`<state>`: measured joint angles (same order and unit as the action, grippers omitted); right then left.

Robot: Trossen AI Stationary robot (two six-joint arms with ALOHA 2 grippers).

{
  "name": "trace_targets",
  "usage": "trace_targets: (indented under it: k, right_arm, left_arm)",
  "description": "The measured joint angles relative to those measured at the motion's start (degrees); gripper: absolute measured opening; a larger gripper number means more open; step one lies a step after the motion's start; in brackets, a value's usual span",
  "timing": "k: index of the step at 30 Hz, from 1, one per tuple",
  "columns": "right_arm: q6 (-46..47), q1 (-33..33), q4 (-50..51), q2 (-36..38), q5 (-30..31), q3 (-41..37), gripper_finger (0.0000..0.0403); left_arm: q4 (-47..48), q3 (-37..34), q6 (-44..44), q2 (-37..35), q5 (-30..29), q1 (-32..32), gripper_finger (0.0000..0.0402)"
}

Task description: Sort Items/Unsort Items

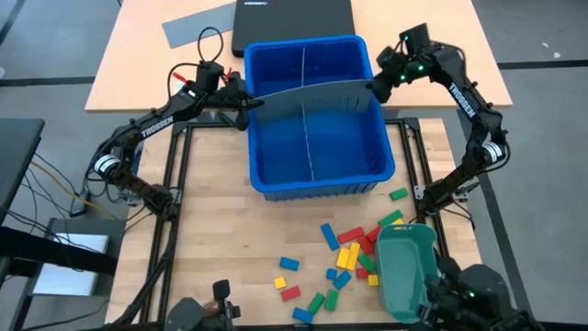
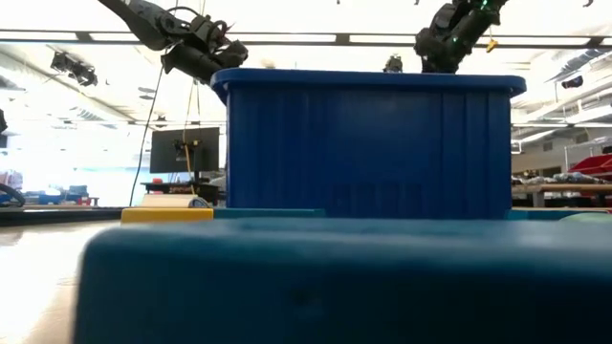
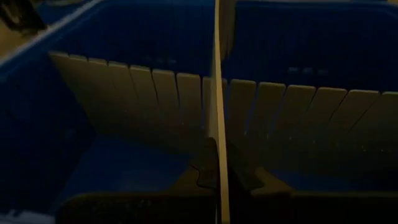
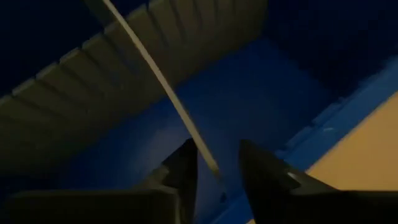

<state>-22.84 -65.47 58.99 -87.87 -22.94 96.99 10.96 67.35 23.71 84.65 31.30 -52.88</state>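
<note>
Left gripper point(image 1: 246, 99) pinches the grey divider sheet point(image 1: 312, 95) at the blue bin's point(image 1: 317, 179) left wall; right gripper point(image 1: 375, 87) spread astride its other end. Seat the sheet level.

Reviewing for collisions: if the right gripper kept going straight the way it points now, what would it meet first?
Probably the grey divider sheet, whose edge sits between the right gripper fingers; past it, the blue bin floor. Depth is unclear.

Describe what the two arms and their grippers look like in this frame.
Both arms are dark with white TROSSEN lettering. The left arm carries red and black cables near its left gripper. The right arm shows green lights near its right gripper.
</note>
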Motion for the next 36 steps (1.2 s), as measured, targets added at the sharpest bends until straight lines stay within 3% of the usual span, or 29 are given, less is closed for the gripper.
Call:
trace_targets:
  k: [7, 15, 21, 25, 28, 36]
  right_arm:
    - [4.1, 0.4, -1.8, 0.3, -1.2, 7.9, 0.0177]
    - [8.8, 4.3, -6.8, -0.1, -3.8, 9.7, 0.0187]
    - [9.7, 9.1, -11.3, -3.8, -6.4, 9.7, 0.0143]
    - [9.8, 11.2, -11.7, -7.8, -5.6, 9.7, 0.0079]
    - [9.9, 12.1, -11.8, -10.1, -0.9, 9.7, 0.0018]
    - [10.8, 12.6, -12.2, -13.1, 1.8, 9.5, 0.0003]
  left_arm:
    - [0.1, -0.1, -6.2, 0.2, -0.6, 0.0, 0.0023]
    - [0.5, -0.2, -6.3, 0.4, -0.5, 0.1, 0.0034]
    - [-0.7, -0.1, -6.2, 0.4, -0.3, 0.1, 0.0035]
    - [-1.4, -0.1, -6.2, 0.3, -0.1, 0.1, 0.0035]
    - [-1.9, -0.1, -6.2, 0.3, 0.0, 0.1, 0.0035]
    - [-1.0, 0.1, -5.9, 0.1, -1.0, 0.2, 0.0026]
